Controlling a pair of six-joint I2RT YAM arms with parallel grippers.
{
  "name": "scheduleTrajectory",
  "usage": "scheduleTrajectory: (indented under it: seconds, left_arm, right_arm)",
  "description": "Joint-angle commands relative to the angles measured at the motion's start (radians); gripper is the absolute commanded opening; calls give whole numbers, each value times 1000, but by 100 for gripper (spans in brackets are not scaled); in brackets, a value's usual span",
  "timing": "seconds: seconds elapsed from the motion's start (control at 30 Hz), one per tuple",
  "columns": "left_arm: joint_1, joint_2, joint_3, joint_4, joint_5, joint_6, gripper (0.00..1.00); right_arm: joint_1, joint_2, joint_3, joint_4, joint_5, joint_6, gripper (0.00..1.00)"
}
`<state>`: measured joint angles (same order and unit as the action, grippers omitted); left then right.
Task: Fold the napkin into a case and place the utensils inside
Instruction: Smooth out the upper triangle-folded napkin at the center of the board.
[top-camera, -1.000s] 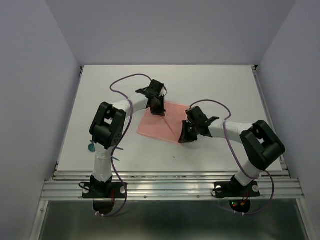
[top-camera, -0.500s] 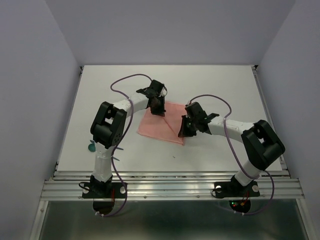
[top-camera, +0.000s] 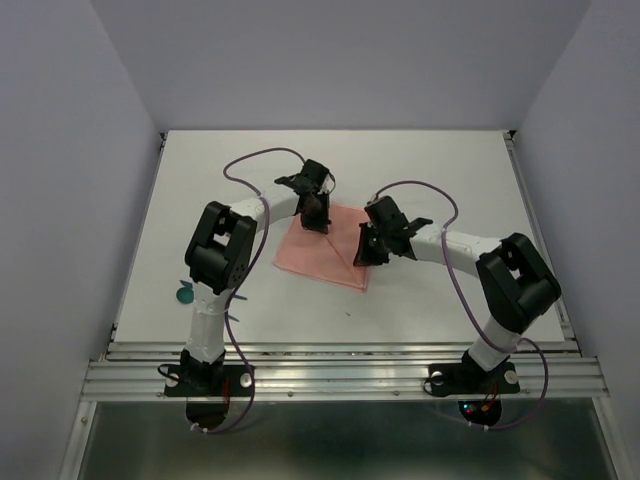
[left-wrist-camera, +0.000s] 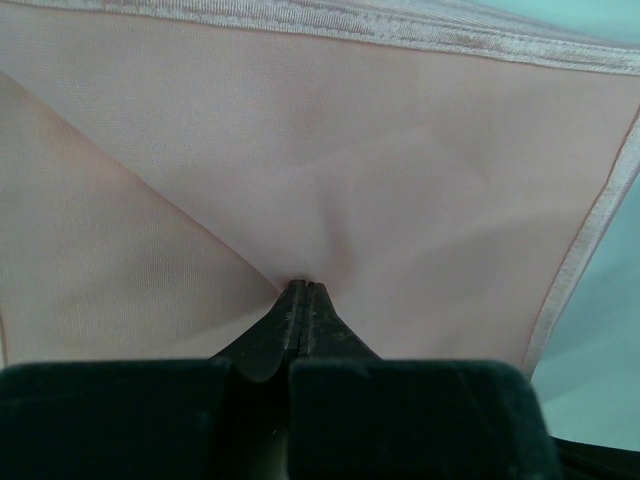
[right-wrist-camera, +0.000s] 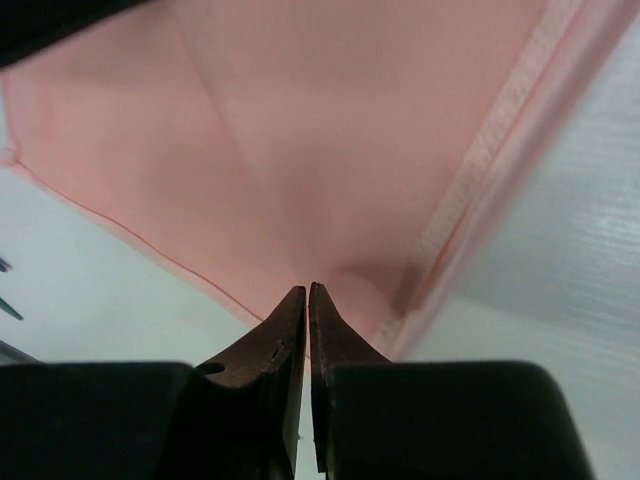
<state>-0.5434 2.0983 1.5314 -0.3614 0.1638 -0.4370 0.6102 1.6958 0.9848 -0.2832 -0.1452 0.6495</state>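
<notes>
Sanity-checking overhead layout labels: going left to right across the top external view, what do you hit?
utensils → left gripper → right gripper. The napkin is left out: it spans under both grippers, so it has no clear slot.

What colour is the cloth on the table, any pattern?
The thin cloth napkin is plain salmon pink with a stitched hem; clearest in the left wrist view.

One salmon-pink square cloth napkin (top-camera: 322, 258); two purple cables (top-camera: 250, 158); left of the napkin, at least two thin teal-green plastic utensils (top-camera: 183, 295).
</notes>
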Motion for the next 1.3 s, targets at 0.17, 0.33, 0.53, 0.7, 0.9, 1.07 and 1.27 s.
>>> scheduleTrajectory:
  seconds: [0.17,0.33,0.53,0.7,0.9,1.07,1.27]
  left_arm:
    - [10,-60,125,-73,-23,34,0]
    - [46,-28,142,-68,-18,23,0]
    - [97,17,153,-47,-20,14,0]
    - [109,75,161,-27,5,12,0]
    - [108,66,165,-30,-6,15,0]
    - [109,29,177,-50,-30,20,0]
    - [111,6,199,-67,-35,21,0]
  right_arm:
    - [5,66,207,28,45,-2,11]
    - [5,163,277,53,47,13,11]
    - [5,254,284,91,15,33,11]
    - [5,268,265,90,30,29,10]
    - [5,183,267,73,36,-1,10]
    - [5,91,230,56,39,-13,11]
    - [5,22,132,38,-26,-10,11]
